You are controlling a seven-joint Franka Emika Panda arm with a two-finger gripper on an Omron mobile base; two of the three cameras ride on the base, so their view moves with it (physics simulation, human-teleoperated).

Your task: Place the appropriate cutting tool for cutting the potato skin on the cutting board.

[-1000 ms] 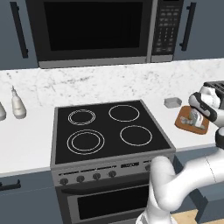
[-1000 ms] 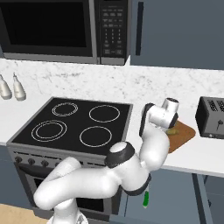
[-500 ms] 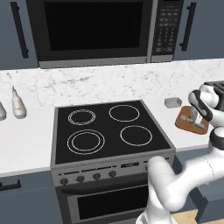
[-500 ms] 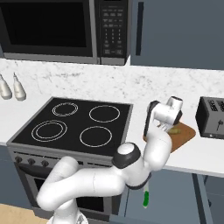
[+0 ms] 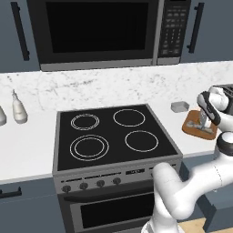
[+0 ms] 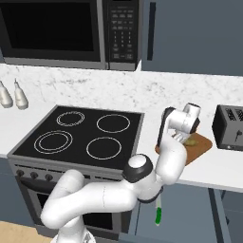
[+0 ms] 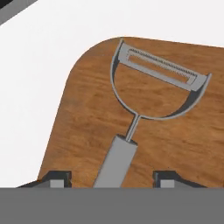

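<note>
**Tool above the peeler on the cutting board**

Tool (image 7: 108, 180) hung over the cutting board (image 7: 87, 113), its two dark fingertips (image 7: 56, 178) spread wide on either side of the grey handle of a peeler (image 7: 144, 100). The tips stood clear of the handle on both sides, so the tool was open and held nothing. The peeler lay flat on the reddish-brown wood, its Y-shaped head and blade pointing away from the tool toward a rounded corner of the board, with white bench (image 7: 35, 65) beyond that corner.

From the left base view, the tool (image 5: 203, 119) pointed down at the cutting board (image 5: 189, 127), which lay on the bench (image 5: 27, 145) to the right of the stove (image 5: 113, 136); the grey peeler (image 5: 204, 129) showed on the board under it. A small grey dish (image 5: 179, 106) sat just behind the board.

From the right base view, the potato (image 6: 191, 141) rested on the cutting board (image 6: 201, 144) beside the robot's hand, between the stove (image 6: 80, 135) and a toaster (image 6: 230, 127). Whether the potato touched the peeler could not be told.
</note>
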